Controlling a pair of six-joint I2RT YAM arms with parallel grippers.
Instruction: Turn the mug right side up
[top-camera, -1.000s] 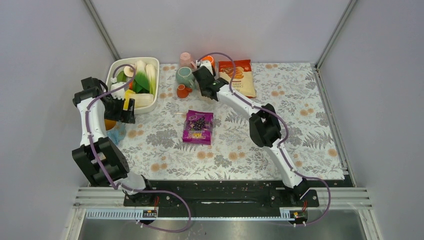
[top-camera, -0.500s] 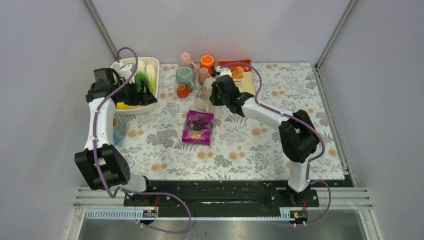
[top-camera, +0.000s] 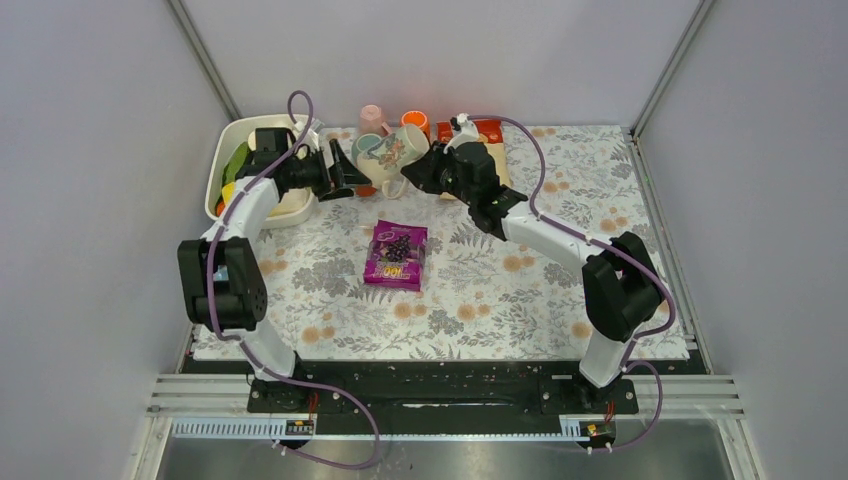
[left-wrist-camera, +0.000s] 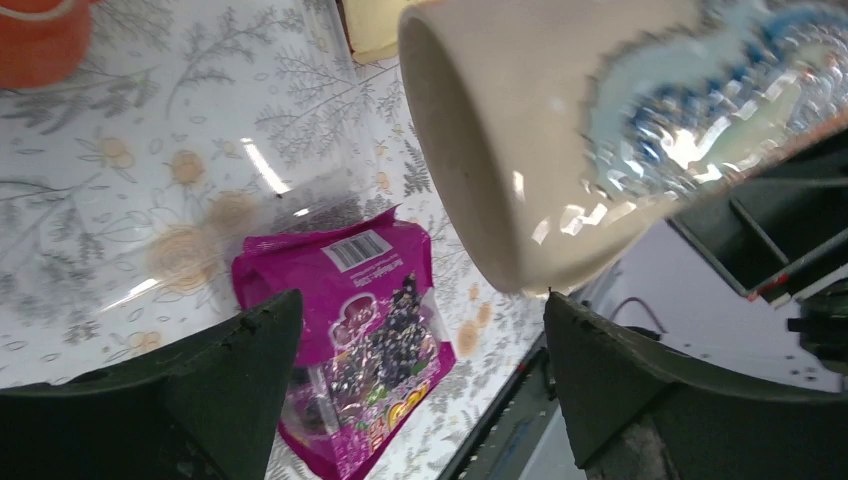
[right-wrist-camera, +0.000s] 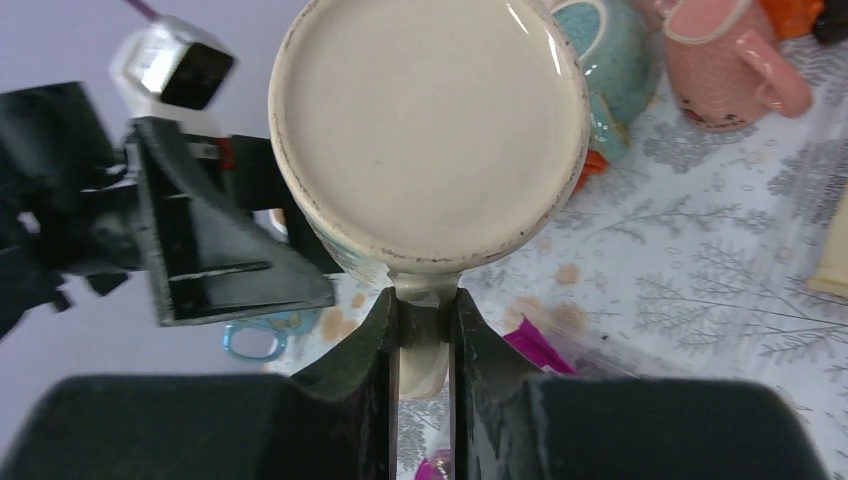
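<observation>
A cream mug (top-camera: 393, 152) with a blue floral print hangs in the air on its side above the back of the table. My right gripper (top-camera: 424, 170) is shut on its handle (right-wrist-camera: 424, 345). The mug's flat base (right-wrist-camera: 430, 130) faces the right wrist camera. Its mouth (left-wrist-camera: 450, 170) points toward my left gripper (top-camera: 352, 180). That gripper (left-wrist-camera: 420, 305) stands open just short of the rim, with nothing between its fingers (left-wrist-camera: 235, 370).
A purple snack packet (top-camera: 396, 255) lies mid-table below the mug. A teal mug (top-camera: 364, 150), a pink cup (top-camera: 371, 117) and an orange cup (top-camera: 415, 121) stand at the back. A white tub (top-camera: 214, 186) of vegetables sits at the back left. A light blue mug lies at the left.
My right gripper has lifted the mug off the table and tipped it sideways toward the back left. The left arm has swung from the tub over to the mug's mouth.
</observation>
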